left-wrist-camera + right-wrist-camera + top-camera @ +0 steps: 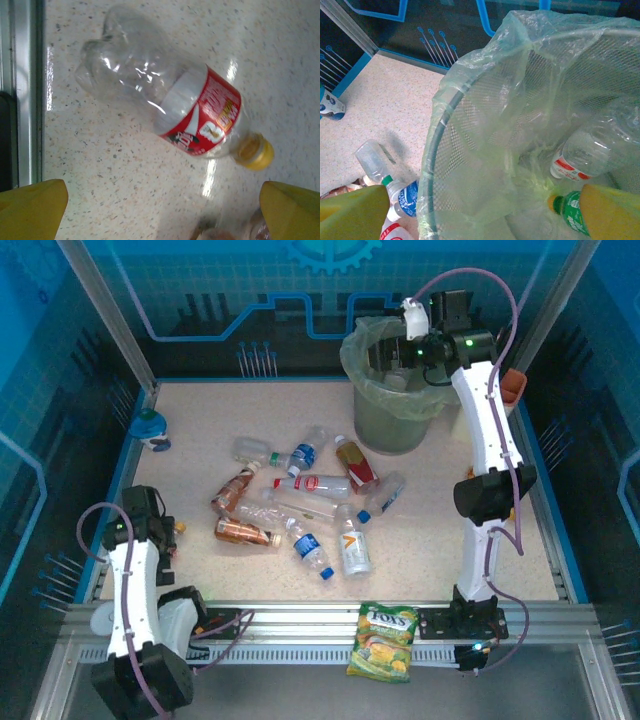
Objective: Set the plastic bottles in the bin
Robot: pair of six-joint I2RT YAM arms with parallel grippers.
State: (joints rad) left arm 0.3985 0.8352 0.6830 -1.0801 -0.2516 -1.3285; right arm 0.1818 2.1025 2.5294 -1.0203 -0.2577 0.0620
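Note:
Several plastic bottles lie scattered mid-table, among them a copper-brown one. The grey mesh bin with its pale green bag stands at the back right. My right gripper hangs open over the bin's mouth; in the right wrist view the gripper has nothing between its yellow fingers. Inside the bin lie a clear bottle and a green bottle. My left gripper is low at the table's left. It is open just short of a clear red-labelled bottle with a yellow cap.
A FOX'S candy bag lies on the front rail. A small blue-green object sits at the back left corner. An orange holder stands behind the right arm. A metal rail borders the table beside the left gripper.

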